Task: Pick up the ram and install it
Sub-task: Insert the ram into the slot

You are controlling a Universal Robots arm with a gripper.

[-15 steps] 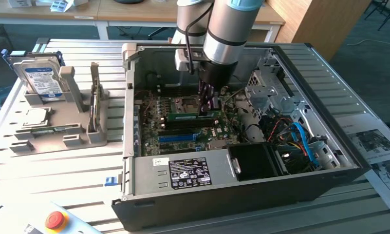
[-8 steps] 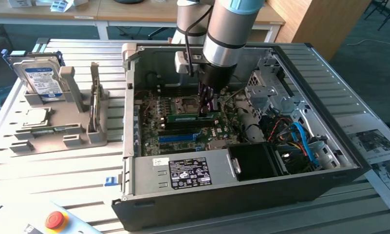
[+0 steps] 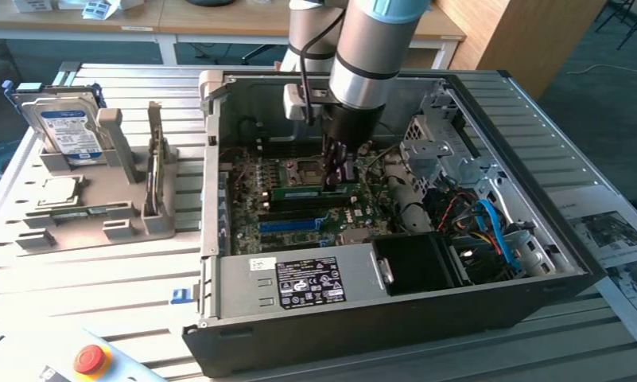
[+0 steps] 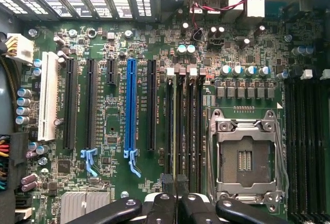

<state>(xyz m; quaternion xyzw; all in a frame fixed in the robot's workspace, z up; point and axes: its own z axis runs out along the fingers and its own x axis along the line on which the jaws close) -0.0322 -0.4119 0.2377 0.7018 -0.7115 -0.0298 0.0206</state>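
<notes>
the gripper's [image 3: 343, 173] [image 4: 177, 184] two black fingers [image 4: 168, 182] are pressed close together and pinch the thin top edge of the ram [image 3: 316, 191] [image 4: 177, 126]. the ram is a long green stick. it stands on its edge, down in the row of black memory slots [image 4: 192, 126], right under the gripper. just beside these slots sits the silver chip socket [image 4: 245, 154]. a long blue slot [image 4: 130, 105] lies a bit away on the green board [image 4: 111, 131]. all of this is inside the open computer case [image 3: 403, 322]. a grey power box [image 3: 297, 282] with a black sticker sits at the near end of the case. outside the case, on the exterior view's left, a hard drive [image 3: 69, 131] stands up in a grey holder [image 3: 137, 227]. a red button [image 3: 90, 358] sits near the front corner of the table.
</notes>
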